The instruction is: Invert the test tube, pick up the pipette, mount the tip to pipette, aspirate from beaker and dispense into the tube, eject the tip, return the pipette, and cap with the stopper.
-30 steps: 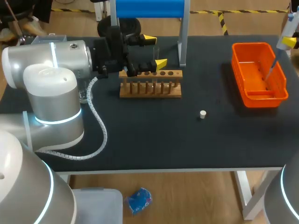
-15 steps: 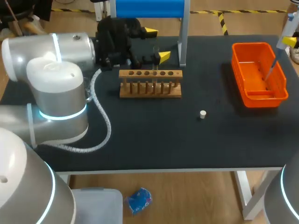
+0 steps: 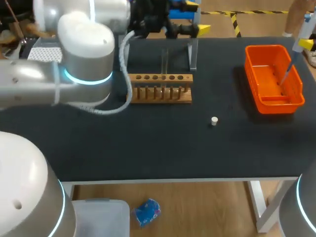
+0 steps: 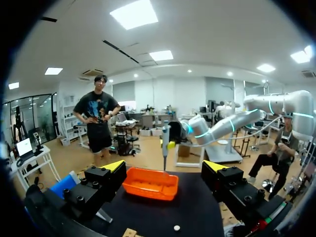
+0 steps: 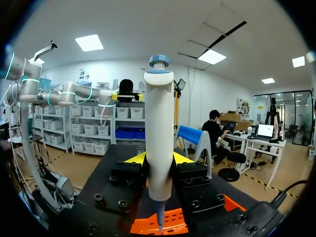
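Observation:
A clear test tube (image 3: pixel 164 60) stands upright in the wooden rack (image 3: pixel 159 94). My left gripper (image 3: pixel 196 17) hangs open above and behind the rack, holding nothing; in its wrist view the left gripper (image 4: pixel 164 167) faces the orange bin (image 4: pixel 150 183). My right gripper (image 3: pixel 302 43) is shut on the white pipette (image 3: pixel 295 52), whose thin tip hangs over the orange bin (image 3: pixel 256 81). In the right wrist view the pipette (image 5: pixel 159 148) stands upright between the right gripper's (image 5: pixel 159 159) fingers. A small white stopper (image 3: pixel 214 121) lies on the black table in front of the rack.
A grey upright of the blue-topped stand (image 3: pixel 192 54) rises just behind the rack's right end. A pale box with a dotted top (image 3: pixel 45 52) sits at the table's far left, partly behind my left arm (image 3: pixel 84 54).
My left arm has lifted up and back from the rack, its open gripper now high behind it. The tube stays in the rack. The right arm and pipette have not moved.

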`<state>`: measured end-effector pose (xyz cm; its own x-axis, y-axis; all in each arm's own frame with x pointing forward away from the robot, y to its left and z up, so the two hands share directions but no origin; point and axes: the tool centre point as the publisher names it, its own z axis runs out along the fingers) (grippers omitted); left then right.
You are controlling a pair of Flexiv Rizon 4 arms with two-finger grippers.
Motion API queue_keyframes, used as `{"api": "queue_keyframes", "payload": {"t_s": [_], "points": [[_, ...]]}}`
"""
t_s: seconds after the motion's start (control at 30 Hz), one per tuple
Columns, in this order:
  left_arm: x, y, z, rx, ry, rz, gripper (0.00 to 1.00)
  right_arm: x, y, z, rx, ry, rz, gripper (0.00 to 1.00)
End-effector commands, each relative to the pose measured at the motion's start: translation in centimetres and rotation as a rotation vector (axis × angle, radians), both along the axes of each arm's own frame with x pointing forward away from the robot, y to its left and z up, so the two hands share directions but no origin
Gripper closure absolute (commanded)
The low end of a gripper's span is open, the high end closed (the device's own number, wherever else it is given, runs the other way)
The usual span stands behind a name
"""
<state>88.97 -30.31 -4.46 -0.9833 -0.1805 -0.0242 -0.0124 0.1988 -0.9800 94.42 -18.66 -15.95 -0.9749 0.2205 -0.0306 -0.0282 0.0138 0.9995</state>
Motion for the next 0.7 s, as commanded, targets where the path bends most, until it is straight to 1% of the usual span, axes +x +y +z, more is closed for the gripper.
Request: {"api": "queue_keyframes", "payload": {"t_s": [0.03, 0.07, 0.1, 0.17, 0.7], "points": [[2.2, -6.8, -0.5, 0.19, 0.05, -0.036, 0.0, 0.1, 0.0, 0.0, -0.002, 0.0, 0.002, 1.0], [2.3, -7.4, -0.7, 0.198, 0.039, -0.037, 0.0, 0.1, 0.0, 0.0, -0.002, 0.0, 0.002, 1.0], [2.4, -7.8, -1.0, 0.223, 0.03, -0.029, 0.0, 0.1, 0.0, 0.0, -0.002, 0.0, 0.002, 1.0], [2.6, -8.6, -1.6, 0.239, 0.016, 0.0, 0.0, 0.1, 0.0, 0.0, -0.002, 0.0, 0.002, 1.0], [2.6, -8.6, -1.6, 0.239, 0.016, 0.0, 0.0, 0.1, 0.0, 0.0, -0.002, 0.0, 0.002, 1.0]]}}
